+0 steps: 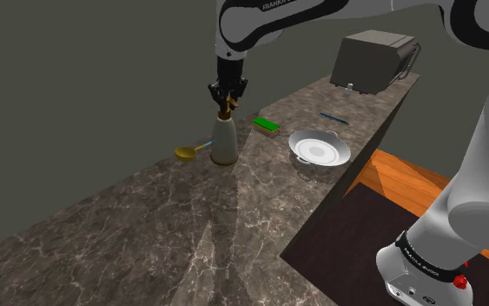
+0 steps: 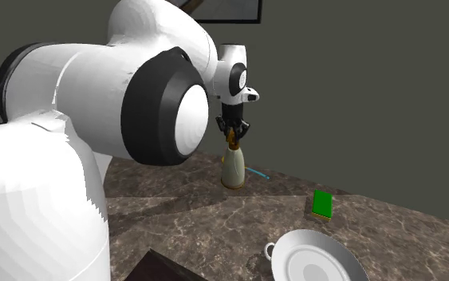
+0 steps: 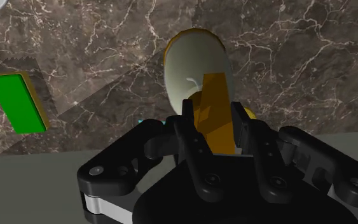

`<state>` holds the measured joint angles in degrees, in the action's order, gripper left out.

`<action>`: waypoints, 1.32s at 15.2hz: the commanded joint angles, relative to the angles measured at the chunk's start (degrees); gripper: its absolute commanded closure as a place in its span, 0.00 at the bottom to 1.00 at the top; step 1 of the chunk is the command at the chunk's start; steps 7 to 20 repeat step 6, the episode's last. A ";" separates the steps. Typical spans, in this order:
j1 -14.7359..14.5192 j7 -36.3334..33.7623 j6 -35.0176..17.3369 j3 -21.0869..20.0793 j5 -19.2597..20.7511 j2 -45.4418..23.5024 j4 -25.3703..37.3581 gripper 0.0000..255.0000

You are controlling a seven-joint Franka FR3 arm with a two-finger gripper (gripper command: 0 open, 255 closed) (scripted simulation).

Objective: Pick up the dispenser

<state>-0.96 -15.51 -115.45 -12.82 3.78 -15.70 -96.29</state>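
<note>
Dispenser: a pale, round-shouldered bottle (image 1: 224,143) with a golden pump top (image 3: 213,102). It stands upright on the dark marbled counter (image 1: 147,226), between a golden spoon (image 1: 184,153) and a green sponge (image 1: 267,125).
Hand: the hand (image 1: 227,106) hangs straight above the bottle, pointing down. In the wrist view its two fingers (image 3: 190,124) press against opposite sides of the pump top, pinching it.
Feel: probably stiff and smooth-walled, so likely slippery. The weight is hard to judge, since any fill would sit low in the body.
Hold: the body looks too broad for the fingers. The narrow pump top and neck are the sensible place to grip.
Risk: a grip this high leaves the body free to swing. A sprung pump could give or slip.
Lift: a slow, straight rise seems wise.
</note>
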 commanded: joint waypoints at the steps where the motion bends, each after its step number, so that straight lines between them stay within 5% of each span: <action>1: 0.00 0.05 1.40 -0.06 -0.13 0.48 0.96 1.00; 20: -0.02 0.14 3.69 -0.11 -0.27 0.88 2.86 1.00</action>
